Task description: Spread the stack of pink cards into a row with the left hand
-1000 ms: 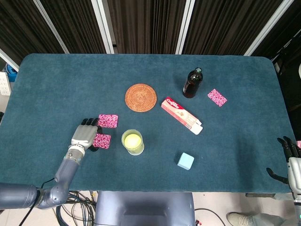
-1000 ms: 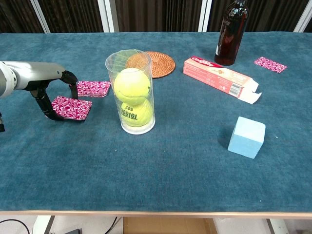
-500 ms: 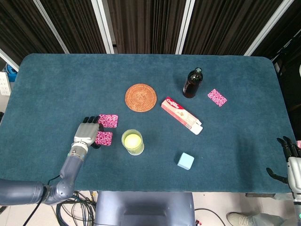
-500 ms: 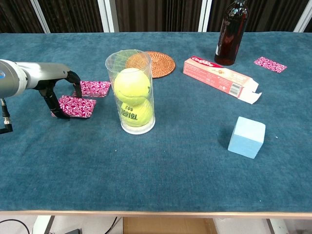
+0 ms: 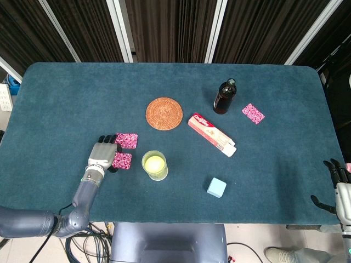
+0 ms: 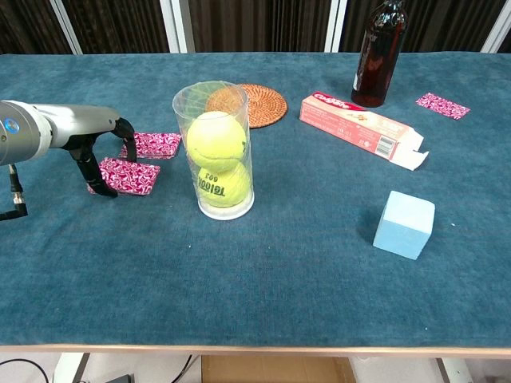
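One teal-carpeted table [image 5: 71,93], dark curtains [image 5: 170,27]

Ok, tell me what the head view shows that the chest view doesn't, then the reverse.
Only the head view shows the right hand, idle off the table's right edge with fingers apart.

Only the chest view shows two tennis balls stacked inside the clear cup.

Both show the left hand with fingers on the nearer pink card, a second pink card just behind, a third past the bottle, the woven coaster, toothpaste box and blue cube.
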{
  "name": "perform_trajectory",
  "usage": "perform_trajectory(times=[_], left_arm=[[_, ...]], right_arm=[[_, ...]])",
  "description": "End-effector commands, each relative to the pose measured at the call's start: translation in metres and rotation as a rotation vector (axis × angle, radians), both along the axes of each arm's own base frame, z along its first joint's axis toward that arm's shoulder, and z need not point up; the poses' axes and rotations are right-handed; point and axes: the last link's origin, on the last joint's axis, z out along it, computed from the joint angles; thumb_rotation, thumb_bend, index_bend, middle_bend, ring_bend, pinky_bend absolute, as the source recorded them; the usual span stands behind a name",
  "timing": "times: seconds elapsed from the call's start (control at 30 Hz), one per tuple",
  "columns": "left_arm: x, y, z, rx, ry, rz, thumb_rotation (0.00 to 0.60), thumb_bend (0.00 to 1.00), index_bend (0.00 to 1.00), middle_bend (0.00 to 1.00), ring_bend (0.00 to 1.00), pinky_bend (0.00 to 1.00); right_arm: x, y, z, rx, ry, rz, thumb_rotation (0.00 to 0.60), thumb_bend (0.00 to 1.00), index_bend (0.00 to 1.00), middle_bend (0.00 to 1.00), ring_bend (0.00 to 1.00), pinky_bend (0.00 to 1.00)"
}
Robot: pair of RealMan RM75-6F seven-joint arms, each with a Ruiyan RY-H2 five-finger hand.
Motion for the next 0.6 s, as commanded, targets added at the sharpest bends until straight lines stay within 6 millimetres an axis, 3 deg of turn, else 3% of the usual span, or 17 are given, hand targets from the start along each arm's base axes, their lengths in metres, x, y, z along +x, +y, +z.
perform_trajectory(times=[0.03, 0.6], left_arm=[[-0.0003, -0.0011, 0.0004, -0.001, 0.006, 0.001, 0.600, 0.18, 0.40, 0.10, 0.00, 0.00], [-0.0006, 0.0004, 0.0012, 0.014, 0.016, 0.003, 0.600, 0.18, 0.42, 0.11, 0.00, 0.00]], right_arm=[[-0.0001, -0.0002, 0.0001, 0.000, 0.000, -0.001, 0.600, 0.17, 0.11, 0.08, 0.15, 0.19], [-0.0003, -0.0003, -0.0002, 0.000, 0.000, -0.009, 0.600, 0.17, 0.11, 0.08, 0.15, 0.19]])
